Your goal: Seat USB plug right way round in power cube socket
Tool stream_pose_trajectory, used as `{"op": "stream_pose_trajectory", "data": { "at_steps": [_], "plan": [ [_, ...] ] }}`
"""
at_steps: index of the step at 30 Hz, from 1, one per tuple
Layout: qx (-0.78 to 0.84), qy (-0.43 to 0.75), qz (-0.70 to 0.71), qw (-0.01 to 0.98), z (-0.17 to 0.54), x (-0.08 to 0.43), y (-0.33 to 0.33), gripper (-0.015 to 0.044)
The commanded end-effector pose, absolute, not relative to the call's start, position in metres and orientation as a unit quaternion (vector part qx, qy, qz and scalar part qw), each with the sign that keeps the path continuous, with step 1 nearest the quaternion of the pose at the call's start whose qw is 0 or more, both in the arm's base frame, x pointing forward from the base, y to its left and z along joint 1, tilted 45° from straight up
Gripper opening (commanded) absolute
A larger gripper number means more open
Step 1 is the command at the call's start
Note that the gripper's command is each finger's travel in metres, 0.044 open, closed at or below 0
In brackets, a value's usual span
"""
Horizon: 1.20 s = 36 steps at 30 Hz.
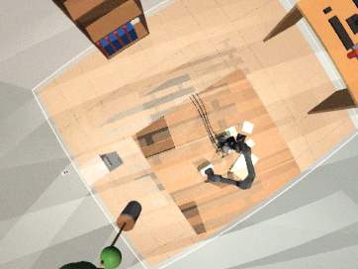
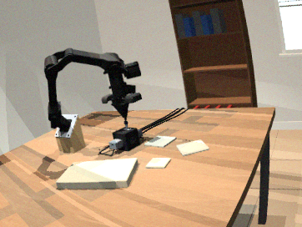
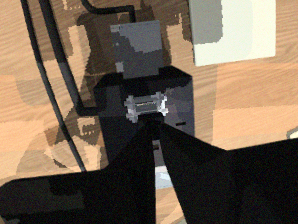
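The black power cube stands on the table. On its top the bright metal rim of the socket shows in the wrist view. My gripper points straight down over the cube, shut on the small USB plug. In the exterior view the plug is a short dark piece with a pale spot, between the fingertips and the cube's top. In the wrist view the fingertips sit right at the socket's near edge and hide most of the plug. Which way round it is, and whether its tip is inside the socket, I cannot tell.
A grey plug sits in the cube's side. Black cables run off behind. Pale flat pads and a thicker slab lie nearby. A wooden block stands at the arm's base.
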<state>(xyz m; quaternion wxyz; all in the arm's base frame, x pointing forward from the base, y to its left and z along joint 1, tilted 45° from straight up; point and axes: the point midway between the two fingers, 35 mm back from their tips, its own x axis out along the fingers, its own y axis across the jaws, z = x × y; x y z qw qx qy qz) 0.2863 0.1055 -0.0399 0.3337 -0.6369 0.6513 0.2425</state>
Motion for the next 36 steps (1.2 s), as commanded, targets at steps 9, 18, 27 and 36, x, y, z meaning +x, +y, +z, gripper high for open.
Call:
{"op": "stream_pose_trajectory", "data": {
  "at_steps": [9, 18, 27, 36],
  "plan": [
    [-0.635, 0.651, 0.247, 0.336, -0.0418, 0.2860, 0.1049, 0.0000],
    [-0.634, 0.650, 0.247, 0.338, -0.0429, 0.2861, 0.1045, 0.0000],
    [-0.634, 0.650, 0.248, 0.338, -0.0437, 0.2861, 0.1038, 0.0000],
    [-0.634, 0.650, 0.248, 0.338, -0.0445, 0.2862, 0.1030, 0.0000]
  ]
}}
